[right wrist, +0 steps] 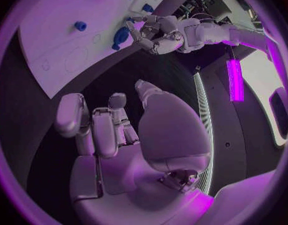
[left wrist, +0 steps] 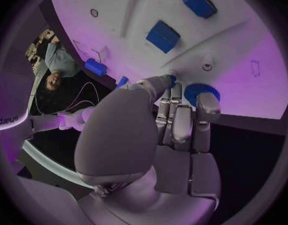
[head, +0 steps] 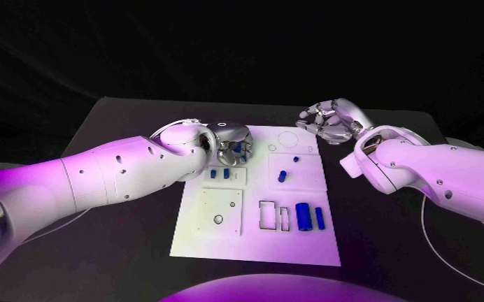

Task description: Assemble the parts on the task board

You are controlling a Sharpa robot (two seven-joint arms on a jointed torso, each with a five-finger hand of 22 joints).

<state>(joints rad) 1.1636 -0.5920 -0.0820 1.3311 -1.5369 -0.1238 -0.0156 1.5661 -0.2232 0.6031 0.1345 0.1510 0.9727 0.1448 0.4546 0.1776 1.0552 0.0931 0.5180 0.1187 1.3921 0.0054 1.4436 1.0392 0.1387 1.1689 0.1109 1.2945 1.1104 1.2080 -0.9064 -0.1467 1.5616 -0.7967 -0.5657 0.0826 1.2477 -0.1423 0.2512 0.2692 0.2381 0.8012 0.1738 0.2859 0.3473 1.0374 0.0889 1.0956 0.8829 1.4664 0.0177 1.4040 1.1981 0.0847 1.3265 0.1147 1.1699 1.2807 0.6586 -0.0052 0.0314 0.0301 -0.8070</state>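
Note:
The white task board [head: 252, 235] lies in the middle of the black table. My left hand [head: 230, 141] is at its far left corner and pinches a small blue piece by a blue gear [left wrist: 204, 91] on the board [left wrist: 244, 60]; the gear [right wrist: 120, 36] and left hand [right wrist: 163, 35] also show in the right wrist view. My right hand [head: 328, 121] hovers off the board's far right corner, and its fingers [right wrist: 106, 130] are apart with nothing in them. Two blue blocks [head: 220, 173], two small blue pieces [head: 285, 175] and two long blue cylinders [head: 310, 218] lie on the board.
Outlined recesses and round holes [head: 233, 205] mark the board's near left panel, and a rectangular slot [head: 267, 215] lies beside the cylinders. Dark table [head: 403, 246] surrounds the board on all sides. A cable [head: 433, 246] runs near my right arm.

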